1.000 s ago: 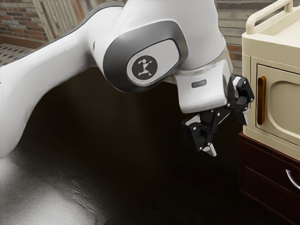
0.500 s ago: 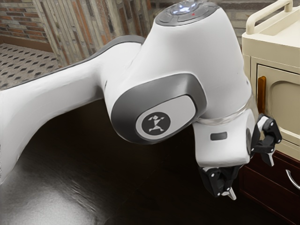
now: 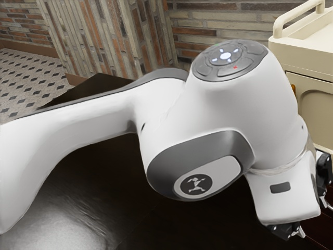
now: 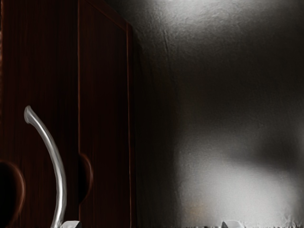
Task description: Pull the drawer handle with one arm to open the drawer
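1 gripper (image 3: 315,220), blk., exterior view's lower R, open, fingers well apart. 1 drawer handle (image 4: 58,166), curved, silver-col., on dk. red drawer front (image 4: 47,71), nr. one fingertip; contact unclear.

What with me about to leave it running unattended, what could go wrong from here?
The metal handle lines up near one fingertip of the open gripper, not midway between the two, so closing here might miss it or knock it. Moving in at this offset, a finger could also press on the dark drawer front. The wrist looks near the cream cabinet, so it may brush that.
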Motion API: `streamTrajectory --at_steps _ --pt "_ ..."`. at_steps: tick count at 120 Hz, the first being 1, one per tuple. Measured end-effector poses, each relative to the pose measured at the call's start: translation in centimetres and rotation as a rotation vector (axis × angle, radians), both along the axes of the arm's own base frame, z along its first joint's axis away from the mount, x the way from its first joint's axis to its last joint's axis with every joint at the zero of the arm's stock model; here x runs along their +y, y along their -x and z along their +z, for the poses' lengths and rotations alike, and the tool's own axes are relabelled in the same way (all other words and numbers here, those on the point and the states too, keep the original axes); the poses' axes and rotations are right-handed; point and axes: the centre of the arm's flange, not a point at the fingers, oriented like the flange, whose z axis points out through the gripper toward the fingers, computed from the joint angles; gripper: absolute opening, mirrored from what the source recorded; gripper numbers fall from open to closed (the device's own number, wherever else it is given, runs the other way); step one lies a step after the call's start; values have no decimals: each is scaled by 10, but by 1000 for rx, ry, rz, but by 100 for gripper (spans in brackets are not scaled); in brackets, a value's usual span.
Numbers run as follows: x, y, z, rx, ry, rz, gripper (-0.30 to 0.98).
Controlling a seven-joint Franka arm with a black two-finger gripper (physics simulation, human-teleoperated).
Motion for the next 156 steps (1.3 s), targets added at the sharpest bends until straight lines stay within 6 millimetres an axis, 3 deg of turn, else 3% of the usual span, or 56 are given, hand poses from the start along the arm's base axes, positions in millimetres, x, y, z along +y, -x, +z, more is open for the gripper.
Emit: streamTrajectory --at_steps 35,111,135,156 --pt "1 -27 -28 -49 -23 71 16" --pt "-25 -49 -54 -107 60 78 12" --pt "-28 -52 -65 -92 72 83 9" --pt "-27 -41 -69 -76 75 91 0"
